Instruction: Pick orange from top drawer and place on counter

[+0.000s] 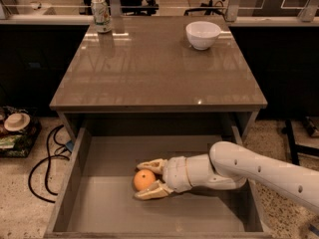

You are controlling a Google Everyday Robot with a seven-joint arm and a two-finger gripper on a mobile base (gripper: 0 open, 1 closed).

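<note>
The orange [145,179] lies on the flat bottom of the open top drawer [99,208], left of centre. My gripper [141,180] reaches into the drawer from the right on a white arm. Its two cream fingers [151,165] are closing around the orange from behind and in front but do not grip it yet. The orange still rests on the drawer bottom. The glossy counter [154,68] is above and behind the drawer.
A white bowl [203,34] stands at the counter's back right and a drink can [101,15] at its back left. Black cables [45,158] and a hat lie on the floor to the left. The drawer's low side walls flank the arm.
</note>
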